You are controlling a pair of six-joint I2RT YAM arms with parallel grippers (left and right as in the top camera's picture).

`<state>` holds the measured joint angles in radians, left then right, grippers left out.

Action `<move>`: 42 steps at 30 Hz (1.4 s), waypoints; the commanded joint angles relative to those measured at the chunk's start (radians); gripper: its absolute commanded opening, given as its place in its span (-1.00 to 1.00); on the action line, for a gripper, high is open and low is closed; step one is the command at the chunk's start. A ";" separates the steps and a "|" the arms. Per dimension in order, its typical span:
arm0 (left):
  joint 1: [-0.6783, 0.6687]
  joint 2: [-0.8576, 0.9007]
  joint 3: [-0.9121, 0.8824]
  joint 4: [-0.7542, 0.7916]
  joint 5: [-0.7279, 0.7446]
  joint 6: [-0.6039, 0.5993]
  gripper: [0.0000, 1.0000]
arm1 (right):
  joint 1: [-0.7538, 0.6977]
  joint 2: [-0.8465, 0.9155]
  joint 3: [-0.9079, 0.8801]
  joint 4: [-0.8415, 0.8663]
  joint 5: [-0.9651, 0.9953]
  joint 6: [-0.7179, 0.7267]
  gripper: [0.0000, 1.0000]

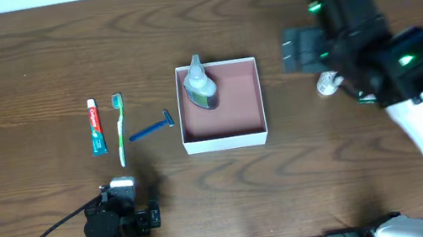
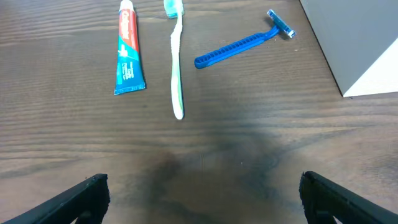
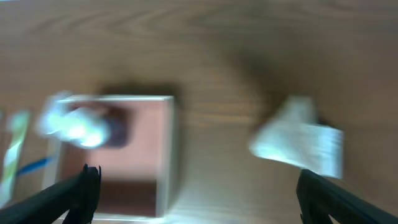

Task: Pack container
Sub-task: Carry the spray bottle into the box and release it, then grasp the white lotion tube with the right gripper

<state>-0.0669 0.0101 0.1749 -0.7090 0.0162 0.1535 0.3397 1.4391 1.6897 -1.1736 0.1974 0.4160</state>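
Square container [image 1: 239,101], open top upward, flat

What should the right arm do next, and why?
Probably lower the right gripper onto the small white item lying right of the container. Its jaws stand wide open and hold nothing, the item sits just ahead of them in the blurred wrist view, and only a bottle is in the box so far.
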 commanded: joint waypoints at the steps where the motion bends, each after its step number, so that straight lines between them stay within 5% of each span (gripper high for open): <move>1: 0.005 -0.006 -0.016 -0.003 0.002 -0.009 0.96 | -0.123 0.052 -0.005 -0.028 -0.028 -0.006 0.97; 8: 0.005 -0.006 -0.016 -0.003 0.002 -0.009 0.96 | -0.248 0.190 -0.005 -0.031 -0.102 -0.075 0.84; 16: 0.005 -0.006 -0.016 -0.003 0.002 -0.009 0.96 | -0.254 0.324 -0.005 -0.066 -0.099 -0.119 0.22; 19: 0.005 -0.006 -0.016 -0.003 0.002 -0.009 0.96 | -0.255 0.359 -0.005 -0.068 -0.098 -0.118 -0.07; 24: 0.005 -0.006 -0.016 -0.003 0.002 -0.009 0.96 | -0.255 0.378 -0.005 -0.074 -0.100 -0.117 -0.97; 30: 0.005 -0.006 -0.016 -0.003 0.002 -0.009 0.96 | -0.244 0.302 -0.005 -0.061 -0.112 -0.102 -0.97; 42: 0.005 -0.006 -0.016 -0.003 0.002 -0.009 0.96 | -0.019 -0.134 -0.005 0.023 -0.094 -0.071 -0.97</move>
<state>-0.0669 0.0101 0.1749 -0.7090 0.0162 0.1535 0.2634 1.3903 1.6619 -1.1667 0.0986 0.3122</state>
